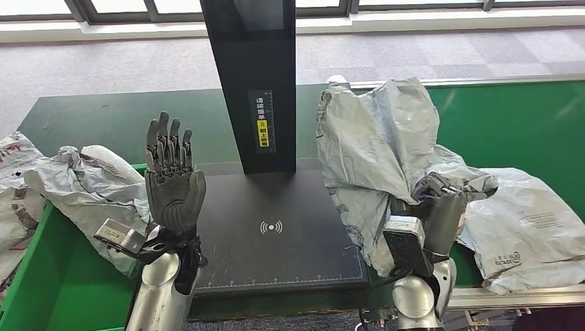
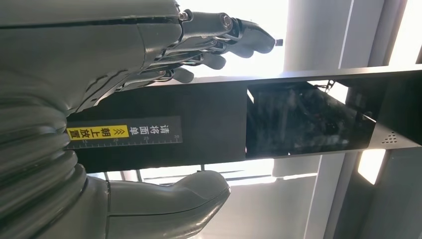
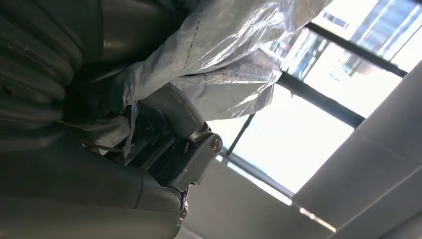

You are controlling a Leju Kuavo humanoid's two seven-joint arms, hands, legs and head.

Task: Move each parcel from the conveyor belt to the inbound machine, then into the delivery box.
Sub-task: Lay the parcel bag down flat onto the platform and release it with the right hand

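scanner pad (image 1: 276,227) centre, conveyor belt (image 1: 510,124) right, delivery box (image 1: 55,283) left

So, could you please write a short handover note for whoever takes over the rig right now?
Left hand: raised, palm open, fingers apart, holds nothing, beside the inbound machine's post.
Right hand: grips a grey parcel, lifted upright at the right edge of the machine's black scan plate.
One more grey parcel lies on the green conveyor belt to the right.
Crumpled parcels already sit at the green delivery box on the left.
Left to do: lay the held parcel on the scan plate, move it into the box, then fetch the parcel on the belt.
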